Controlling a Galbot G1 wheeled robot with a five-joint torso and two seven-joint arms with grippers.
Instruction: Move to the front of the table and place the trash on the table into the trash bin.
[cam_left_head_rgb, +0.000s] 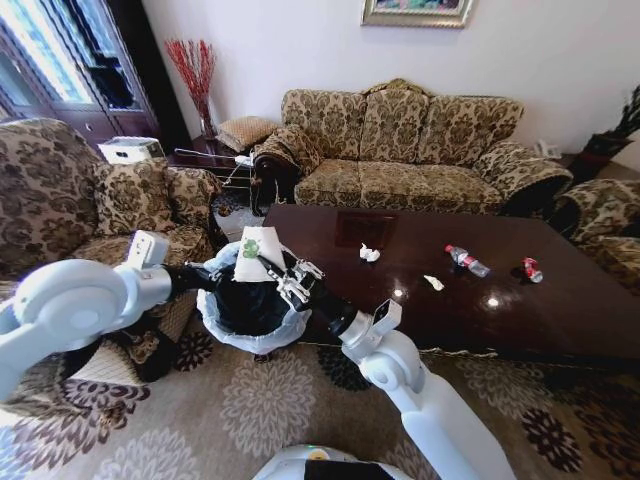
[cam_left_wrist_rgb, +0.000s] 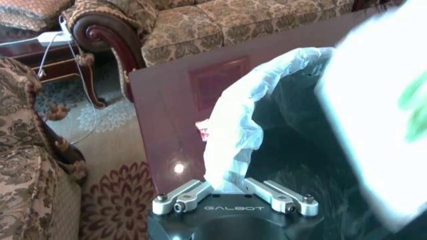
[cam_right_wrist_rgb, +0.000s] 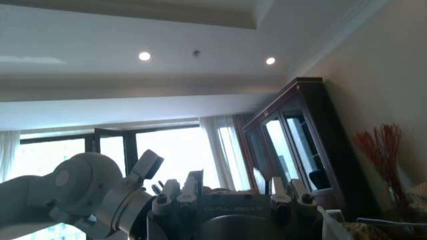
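Note:
The trash bin (cam_left_head_rgb: 240, 335), black inside with a whitish liner, hangs beside the table's left end. My left gripper (cam_left_head_rgb: 200, 278) is shut on its liner rim (cam_left_wrist_rgb: 233, 150). A white paper cone (cam_left_head_rgb: 254, 253) with a green mark sits over the bin's mouth, against one finger of my right gripper (cam_left_head_rgb: 285, 272). The right wrist view shows that gripper's (cam_right_wrist_rgb: 233, 182) fingers apart with nothing between them. On the dark table (cam_left_head_rgb: 560, 320) lie a crumpled white paper (cam_left_head_rgb: 369, 253), a small white bit (cam_left_head_rgb: 433, 282), a clear bottle (cam_left_head_rgb: 467, 261) and a red can (cam_left_head_rgb: 531, 269).
A patterned sofa (cam_left_head_rgb: 400, 150) stands behind the table. An armchair (cam_left_head_rgb: 70, 200) is on the left and another (cam_left_head_rgb: 605, 225) on the right. A side table (cam_left_head_rgb: 215, 160) with a vase fills the back corner. Patterned carpet (cam_left_head_rgb: 270, 410) lies in front.

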